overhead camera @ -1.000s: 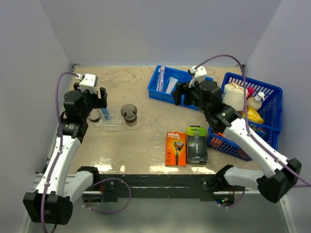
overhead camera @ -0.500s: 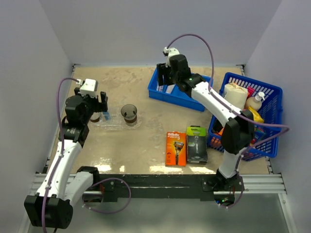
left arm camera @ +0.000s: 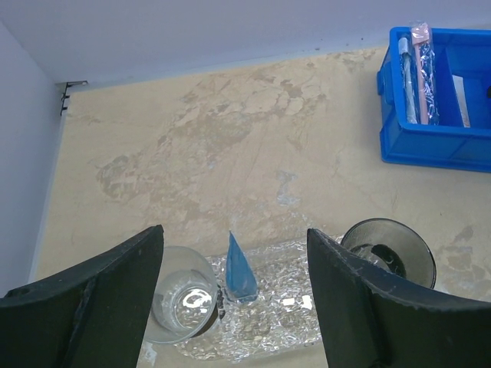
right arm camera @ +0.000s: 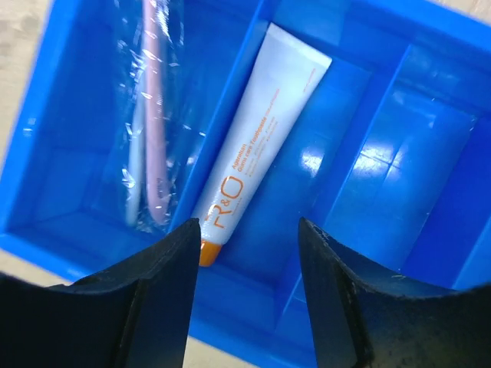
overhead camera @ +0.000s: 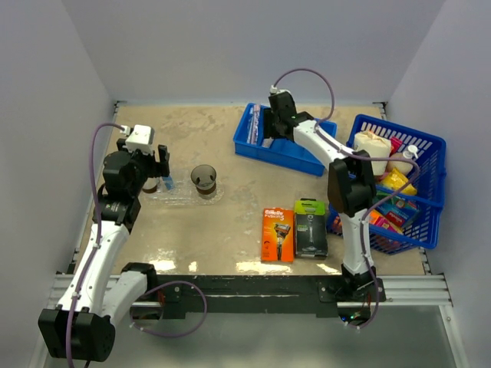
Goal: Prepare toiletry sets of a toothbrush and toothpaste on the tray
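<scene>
My right gripper [right arm camera: 247,295] hangs open low inside the solid blue bin [right arm camera: 430,153], nothing between its fingers. Just ahead of the left finger lies a white toothpaste [right arm camera: 257,138] tube with an orange cap. One compartment to the left lies a wrapped toothbrush [right arm camera: 153,115] in clear film. From above, the right gripper [overhead camera: 278,115] covers the bin's [overhead camera: 284,157] back part. My left gripper [left arm camera: 234,307] is open above the clear tray [left arm camera: 299,272]. On the tray stand a clear cup [left arm camera: 180,295], a blue pointed packet [left arm camera: 242,268] and a dark cup [left arm camera: 387,245].
An orange razor pack [overhead camera: 278,234] and a black-green one [overhead camera: 310,228] lie side by side at the table's front middle. A blue lattice basket [overhead camera: 430,146] full of toiletries stands at the right. Grey walls close in the left, back and right sides.
My right arm has swung from beside the basket to the back and down into the blue bin, its jaws narrowing somewhat. The left arm has barely shifted.
</scene>
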Controlling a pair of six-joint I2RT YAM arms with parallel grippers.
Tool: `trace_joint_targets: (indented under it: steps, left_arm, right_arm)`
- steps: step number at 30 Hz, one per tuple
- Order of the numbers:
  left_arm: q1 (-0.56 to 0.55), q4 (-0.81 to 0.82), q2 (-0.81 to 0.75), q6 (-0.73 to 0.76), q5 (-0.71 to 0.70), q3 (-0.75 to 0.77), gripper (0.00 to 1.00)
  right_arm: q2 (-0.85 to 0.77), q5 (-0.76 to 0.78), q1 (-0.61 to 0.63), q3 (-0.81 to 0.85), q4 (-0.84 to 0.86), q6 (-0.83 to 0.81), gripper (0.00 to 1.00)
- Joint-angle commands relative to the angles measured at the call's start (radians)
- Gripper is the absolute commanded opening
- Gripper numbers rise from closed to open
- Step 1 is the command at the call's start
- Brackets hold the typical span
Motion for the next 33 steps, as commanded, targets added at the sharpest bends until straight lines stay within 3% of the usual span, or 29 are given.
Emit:
trace_joint_targets:
  steps: [1, 6, 20, 33]
  left_arm:
    - [0.007, 0.037, -0.011, -0.009, -0.018, -0.008, 0.79]
    - [0.007, 0.037, -0.009, -0.009, -0.013, -0.01, 0.79]
    - [0.006, 0.031, -0.012, -0.004, -0.028, -0.012, 0.79]
    - [0.006, 0.031, -0.018, -0.002, -0.025, -0.012, 0.79]
  right_arm:
    - [0.031, 0.038, 0.005, 0.054, -0.002, 0.031, 0.56]
    - [0.072, 0.021, 0.005, 0.066, 0.013, 0.053, 0.54]
    - [0.164, 0.063, -0.007, 0.069, -0.002, 0.186, 0.62]
    - [0.186, 0.161, -0.011, 0.06, -0.031, 0.197, 0.58]
